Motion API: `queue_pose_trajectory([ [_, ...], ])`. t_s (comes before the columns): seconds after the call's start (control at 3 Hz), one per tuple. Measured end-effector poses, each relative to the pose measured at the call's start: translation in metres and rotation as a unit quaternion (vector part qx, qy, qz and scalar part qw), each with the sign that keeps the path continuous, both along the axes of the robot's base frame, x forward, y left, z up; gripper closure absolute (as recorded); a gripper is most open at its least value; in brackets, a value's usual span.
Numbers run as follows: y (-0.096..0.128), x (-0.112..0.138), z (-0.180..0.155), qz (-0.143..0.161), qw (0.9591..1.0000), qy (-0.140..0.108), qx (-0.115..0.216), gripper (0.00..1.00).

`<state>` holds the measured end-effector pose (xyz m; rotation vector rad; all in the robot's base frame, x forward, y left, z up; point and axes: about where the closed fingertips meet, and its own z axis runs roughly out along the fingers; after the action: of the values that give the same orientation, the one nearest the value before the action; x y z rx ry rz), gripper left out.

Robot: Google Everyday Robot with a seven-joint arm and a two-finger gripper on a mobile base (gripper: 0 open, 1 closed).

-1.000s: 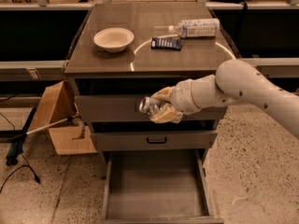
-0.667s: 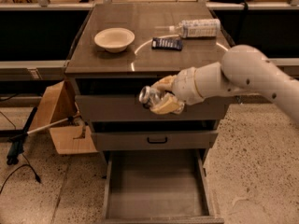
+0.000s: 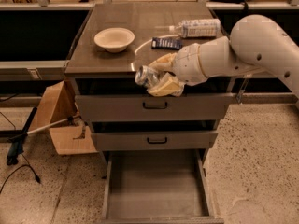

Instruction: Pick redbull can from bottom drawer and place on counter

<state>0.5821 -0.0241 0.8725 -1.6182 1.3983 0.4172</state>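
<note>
The drawer (image 3: 156, 183) stands pulled open at the cabinet's foot. Above it the gripper (image 3: 156, 76) has its fingers clamped on the can (image 3: 145, 75), held at the counter's (image 3: 117, 62) front edge near the middle. Farther back sit a bowl (image 3: 114, 38) left, a packet (image 3: 166, 43) mid-surface and a bottle (image 3: 198, 28) right

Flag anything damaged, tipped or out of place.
The redbull can, held in the gripper at the front edge of the counter, looks dented. A plastic bottle lies on its side at back right.
</note>
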Motion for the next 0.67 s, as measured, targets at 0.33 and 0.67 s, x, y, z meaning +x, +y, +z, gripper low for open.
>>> queue_pose_trajectory([
  [0.33,0.003,-0.002,0.027,0.002,0.9999,-0.017,0.003,1.0],
  [0.67,0.007,0.012,0.046,0.003,0.9994,-0.036,0.0,1.0],
])
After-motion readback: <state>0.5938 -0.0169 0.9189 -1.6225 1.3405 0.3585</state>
